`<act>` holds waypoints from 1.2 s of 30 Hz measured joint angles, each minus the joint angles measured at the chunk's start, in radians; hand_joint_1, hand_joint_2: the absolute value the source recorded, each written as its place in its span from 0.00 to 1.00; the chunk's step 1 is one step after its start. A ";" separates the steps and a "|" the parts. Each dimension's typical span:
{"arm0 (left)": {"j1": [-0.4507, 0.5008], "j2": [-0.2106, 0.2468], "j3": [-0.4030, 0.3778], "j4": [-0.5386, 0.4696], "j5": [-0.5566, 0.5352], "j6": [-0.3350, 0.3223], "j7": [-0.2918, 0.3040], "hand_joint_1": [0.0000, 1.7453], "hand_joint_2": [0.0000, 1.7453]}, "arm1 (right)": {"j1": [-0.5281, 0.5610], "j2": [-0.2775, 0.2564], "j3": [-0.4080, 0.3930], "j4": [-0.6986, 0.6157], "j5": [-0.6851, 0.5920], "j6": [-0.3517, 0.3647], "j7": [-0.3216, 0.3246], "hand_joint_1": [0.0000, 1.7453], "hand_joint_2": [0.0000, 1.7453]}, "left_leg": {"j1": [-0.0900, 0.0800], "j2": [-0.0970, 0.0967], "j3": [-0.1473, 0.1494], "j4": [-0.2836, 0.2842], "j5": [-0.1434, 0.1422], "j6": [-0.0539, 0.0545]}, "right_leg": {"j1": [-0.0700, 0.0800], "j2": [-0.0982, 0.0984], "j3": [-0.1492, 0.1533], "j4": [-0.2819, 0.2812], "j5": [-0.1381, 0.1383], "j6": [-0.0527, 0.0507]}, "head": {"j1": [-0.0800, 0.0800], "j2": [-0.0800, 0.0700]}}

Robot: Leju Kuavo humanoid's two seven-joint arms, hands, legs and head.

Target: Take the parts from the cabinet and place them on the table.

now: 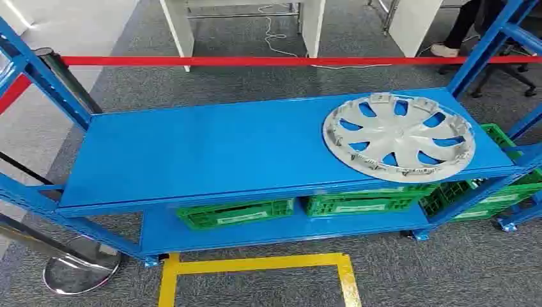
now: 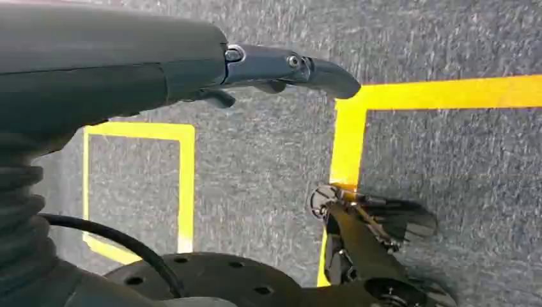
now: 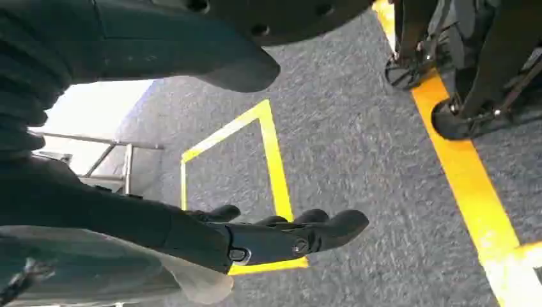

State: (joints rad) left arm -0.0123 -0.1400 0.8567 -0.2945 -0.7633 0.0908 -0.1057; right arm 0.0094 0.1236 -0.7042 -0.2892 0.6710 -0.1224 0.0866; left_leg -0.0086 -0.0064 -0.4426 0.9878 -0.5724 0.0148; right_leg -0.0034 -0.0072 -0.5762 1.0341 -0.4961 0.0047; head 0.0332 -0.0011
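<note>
A silver wheel cover (image 1: 399, 134) lies flat on the right end of the blue cabinet's top shelf (image 1: 211, 150) in the head view. My left hand (image 2: 275, 70) hangs over the grey carpet, its dark fingers stretched out and holding nothing. My right hand (image 3: 281, 236) also hangs above the carpet with its fingers extended and nothing in them. Both hands are far from the wheel cover.
Green crates (image 1: 233, 213) sit on the lower shelf. A red barrier tape (image 1: 255, 61) runs behind the cabinet, with a metal stanchion base (image 1: 80, 268) at the left. Yellow floor tape (image 1: 255, 263) marks a square in front. A person's feet (image 1: 450, 48) show at the far right.
</note>
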 joint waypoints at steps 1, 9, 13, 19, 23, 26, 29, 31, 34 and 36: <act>0.004 0.003 -0.021 0.000 0.022 -0.001 0.001 0.00 0.00 | 0.003 -0.002 0.016 0.000 -0.019 0.004 -0.003 0.00 0.00 | 0.000 0.000 0.000 0.000 0.000 0.000 | 0.000 0.000 0.000 0.000 0.000 0.000 | 0.000 0.000; 0.033 0.033 -0.179 -0.003 0.180 -0.019 0.023 0.00 0.00 | 0.029 -0.020 0.143 -0.010 -0.158 0.026 -0.021 0.00 0.00 | 0.000 0.000 0.000 0.000 0.000 0.000 | 0.000 0.000 0.000 0.000 0.000 0.000 | 0.000 0.000; 0.049 0.048 -0.266 -0.010 0.262 -0.028 0.034 0.00 0.00 | 0.043 -0.030 0.215 -0.019 -0.229 0.040 -0.031 0.00 0.00 | 0.000 0.000 0.000 0.000 0.000 0.000 | 0.000 0.000 0.000 0.000 0.000 0.000 | 0.000 0.000; 0.074 0.068 -0.397 -0.023 0.381 -0.040 0.050 0.00 0.00 | 0.065 -0.048 0.322 -0.035 -0.334 0.059 -0.043 0.00 0.00 | 0.000 0.000 0.000 0.000 0.000 0.000 | 0.000 0.000 0.000 0.000 0.000 0.000 | 0.000 0.000; 0.091 0.082 -0.480 -0.033 0.456 -0.053 0.059 0.00 0.00 | 0.079 -0.058 0.390 -0.045 -0.400 0.072 -0.051 0.00 0.00 | 0.000 0.000 0.000 0.000 0.000 0.000 | 0.000 0.000 0.000 0.000 0.000 0.000 | 0.000 0.000; 0.104 0.092 -0.547 -0.042 0.518 -0.057 0.068 0.00 0.00 | 0.090 -0.068 0.445 -0.053 -0.454 0.080 -0.058 0.00 0.00 | 0.000 0.000 0.000 0.000 0.000 0.000 | 0.000 0.000 0.000 0.000 0.000 0.000 | 0.000 0.000; 0.116 0.100 -0.613 -0.050 0.579 -0.066 0.074 0.00 0.00 | 0.100 -0.077 0.499 -0.061 -0.507 0.090 -0.065 0.00 0.00 | 0.000 0.000 0.000 0.000 0.000 0.000 | 0.000 0.000 0.000 0.000 0.000 0.000 | 0.000 0.000; 0.124 0.107 -0.654 -0.055 0.618 -0.071 0.079 0.00 0.00 | 0.107 -0.082 0.533 -0.067 -0.540 0.096 -0.068 0.00 0.00 | 0.000 0.000 0.000 0.000 0.000 0.000 | 0.000 0.000 0.000 0.000 0.000 0.000 | 0.000 0.000; 0.135 0.116 -0.713 -0.062 0.678 -0.076 0.088 0.00 0.00 | 0.117 -0.090 0.583 -0.074 -0.593 0.106 -0.076 0.00 0.00 | 0.000 0.000 0.000 0.000 0.000 0.000 | 0.000 0.000 0.000 0.000 0.000 0.000 | 0.000 0.000; 0.137 0.122 -0.747 -0.071 0.718 -0.081 0.092 0.00 0.00 | 0.131 -0.093 0.611 -0.076 -0.629 0.113 -0.079 0.00 0.00 | -0.003 0.002 0.004 0.007 -0.003 0.006 | -0.003 0.005 -0.013 -0.004 0.003 0.005 | 0.000 0.000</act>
State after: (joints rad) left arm 0.1245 -0.0175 0.1098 -0.3655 -0.0457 0.0099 -0.0137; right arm 0.1408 0.0305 -0.0934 -0.3647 0.0423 -0.0095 0.0080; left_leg -0.0120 -0.0040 -0.4389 0.9944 -0.5756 0.0207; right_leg -0.0059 -0.0020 -0.5889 1.0299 -0.4936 0.0097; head 0.0332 -0.0011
